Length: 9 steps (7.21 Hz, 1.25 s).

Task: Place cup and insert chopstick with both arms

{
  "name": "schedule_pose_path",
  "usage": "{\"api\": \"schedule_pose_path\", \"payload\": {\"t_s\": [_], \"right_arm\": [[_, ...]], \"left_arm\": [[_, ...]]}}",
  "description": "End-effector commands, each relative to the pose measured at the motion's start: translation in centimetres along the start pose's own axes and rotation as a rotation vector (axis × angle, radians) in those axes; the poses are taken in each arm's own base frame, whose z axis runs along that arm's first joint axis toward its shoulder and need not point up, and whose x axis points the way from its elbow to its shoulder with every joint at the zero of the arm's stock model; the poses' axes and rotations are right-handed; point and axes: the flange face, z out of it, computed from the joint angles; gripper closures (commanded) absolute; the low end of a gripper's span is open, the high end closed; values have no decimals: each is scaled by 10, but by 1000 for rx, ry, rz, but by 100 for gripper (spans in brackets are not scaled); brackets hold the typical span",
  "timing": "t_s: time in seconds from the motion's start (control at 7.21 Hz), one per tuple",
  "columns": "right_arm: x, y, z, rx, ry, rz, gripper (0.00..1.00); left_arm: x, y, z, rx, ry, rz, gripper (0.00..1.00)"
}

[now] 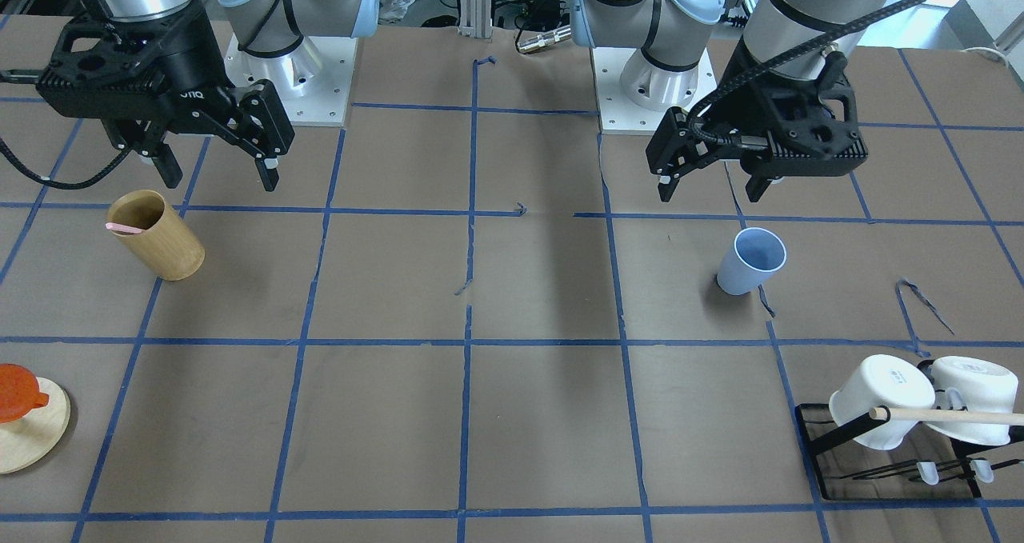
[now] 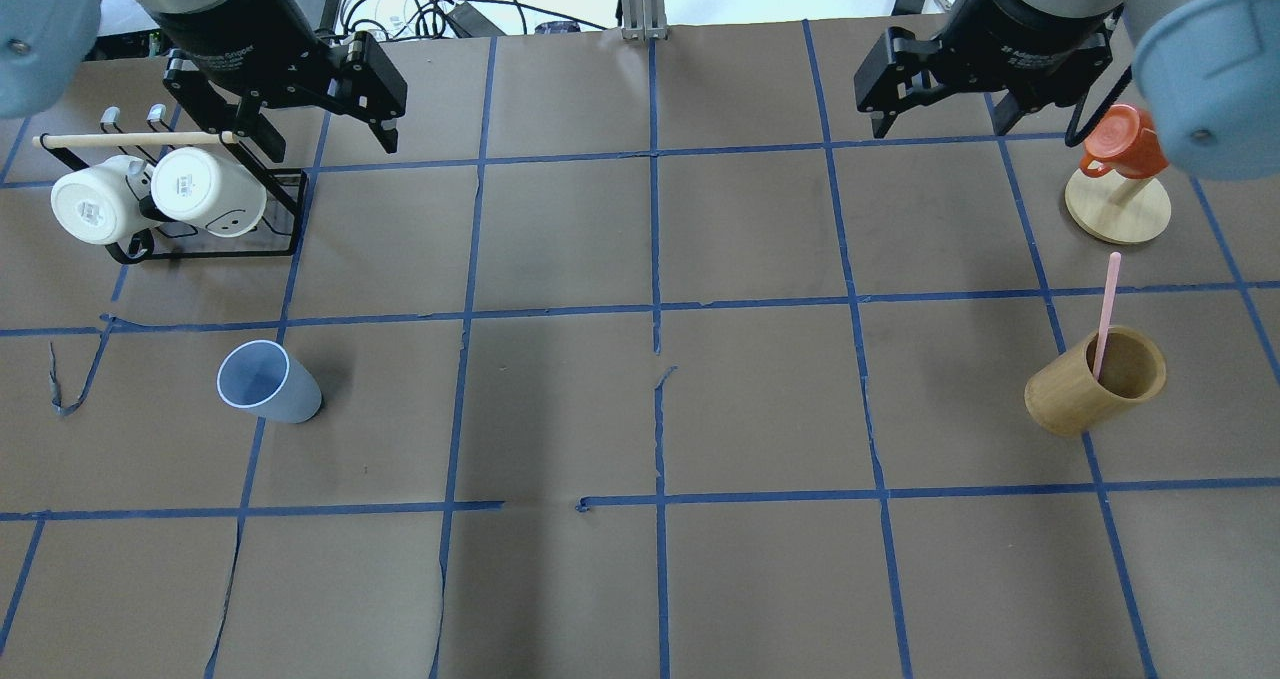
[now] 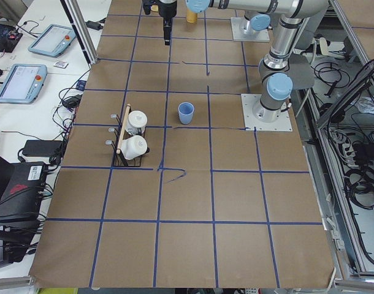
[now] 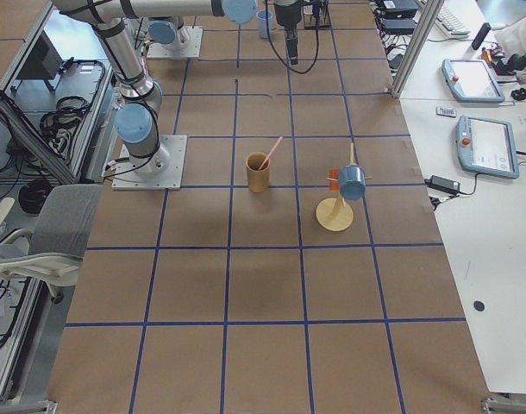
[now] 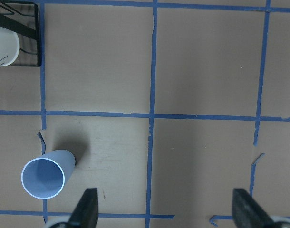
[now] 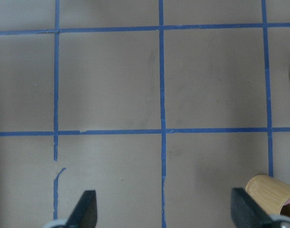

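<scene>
The light blue cup stands upright on the brown table on my left side; it also shows in the front view and the left wrist view. One pale pink chopstick leans in a tan wooden cylinder on my right side, also in the front view. My left gripper hangs open and empty above the table, beyond the cup. My right gripper hangs open and empty, beyond and left of the cylinder.
A black rack with two white mugs and a long wooden rod stands at the far left. An orange mug hangs on a round wooden stand at the far right. Blue tape lines grid the table.
</scene>
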Motion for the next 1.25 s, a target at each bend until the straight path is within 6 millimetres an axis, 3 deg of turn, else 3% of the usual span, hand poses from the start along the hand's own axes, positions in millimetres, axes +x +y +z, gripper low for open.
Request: {"api": "schedule_pose_path", "payload": {"t_s": [0.0, 1.11], "right_arm": [[-1, 6, 2, -41, -7, -47, 0], [2, 2, 10, -56, 9, -47, 0]], "left_arm": [[0, 2, -2, 3, -1, 0, 0], [-4, 4, -5, 5, -1, -8, 0]]}}
